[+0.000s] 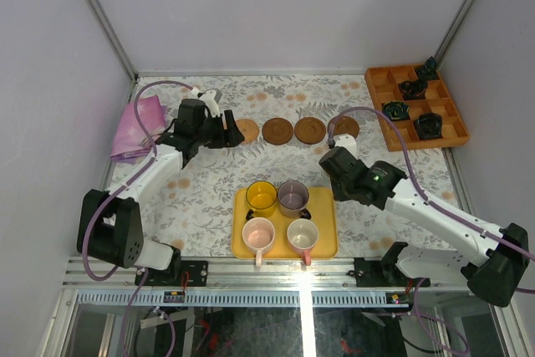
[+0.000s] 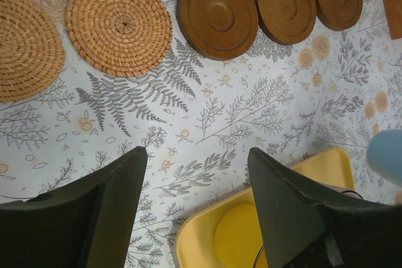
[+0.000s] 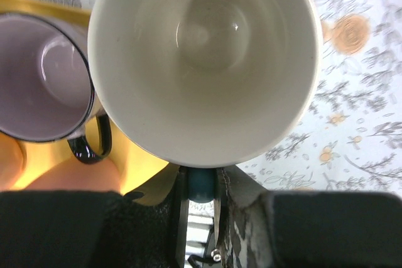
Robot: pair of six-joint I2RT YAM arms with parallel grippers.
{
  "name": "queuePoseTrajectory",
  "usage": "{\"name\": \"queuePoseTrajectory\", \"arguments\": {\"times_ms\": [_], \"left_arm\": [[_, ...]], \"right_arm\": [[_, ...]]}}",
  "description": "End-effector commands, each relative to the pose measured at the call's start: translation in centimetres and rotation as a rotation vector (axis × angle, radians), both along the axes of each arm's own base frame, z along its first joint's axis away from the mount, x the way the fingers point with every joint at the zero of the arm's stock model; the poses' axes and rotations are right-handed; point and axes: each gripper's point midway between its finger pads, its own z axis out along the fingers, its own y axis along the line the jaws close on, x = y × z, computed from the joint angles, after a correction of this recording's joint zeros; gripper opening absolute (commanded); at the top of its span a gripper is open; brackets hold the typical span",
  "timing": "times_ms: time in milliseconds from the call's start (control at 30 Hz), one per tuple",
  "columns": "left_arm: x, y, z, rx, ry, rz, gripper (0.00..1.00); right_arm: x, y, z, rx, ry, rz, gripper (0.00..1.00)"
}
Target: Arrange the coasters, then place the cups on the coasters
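Observation:
Five coasters lie in a row at the back: two tan woven ones (image 2: pixel 119 23) (image 2: pixel 25 45) and three dark brown ones (image 1: pixel 277 130) (image 1: pixel 309 130) (image 1: pixel 345 127). My left gripper (image 1: pixel 232 131) hovers open over the tan coasters, with nothing between its fingers (image 2: pixel 125 174). The yellow tray (image 1: pixel 328 206) holds a yellow cup (image 1: pixel 261 196), a purple-grey cup (image 1: pixel 292 196) and two pale pink cups (image 1: pixel 258 232) (image 1: pixel 302 233). My right gripper (image 3: pixel 201 180) is shut on the blue handle of the light blue cup (image 3: pixel 207 48), white inside, beside the tray's right end. In the top view my right wrist hides that cup.
An orange compartment tray (image 1: pixel 415 106) with dark objects sits at the back right. A pink cloth (image 1: pixel 138 127) lies at the far left. Grey walls close in the table on three sides.

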Motion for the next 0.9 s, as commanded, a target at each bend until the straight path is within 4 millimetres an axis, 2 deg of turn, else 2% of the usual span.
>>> {"name": "queuePoseTrajectory", "arguments": {"times_ms": [0,200,300,467,633,867], "left_arm": [[0.9,0.4,1.5,0.032,-0.064,0.017,0.66],[2.1,-0.1,2.0,0.005,-0.083,0.029,0.67],[3.0,-0.3,2.4,-0.008,-0.094,0.039,0.66],[4.9,-0.4,3.2,-0.023,-0.119,0.066,0.67],[6.7,-0.4,2.3,-0.029,-0.095,0.095,0.66],[9.5,-0.2,0.3,-0.067,-0.057,0.138,0.66]], "right_arm": [[3.9,-0.9,5.0,-0.028,-0.245,-0.079,0.0],[7.6,-1.4,7.0,-0.132,-0.379,-0.114,0.0],[10.0,-2.2,7.1,-0.131,-0.378,-0.146,0.0],[13.8,-4.6,5.7,-0.117,-0.349,-0.182,0.0],[17.8,-6.4,4.8,-0.094,-0.315,-0.223,0.0],[23.3,-7.9,3.6,-0.024,-0.284,-0.245,0.0]]}}
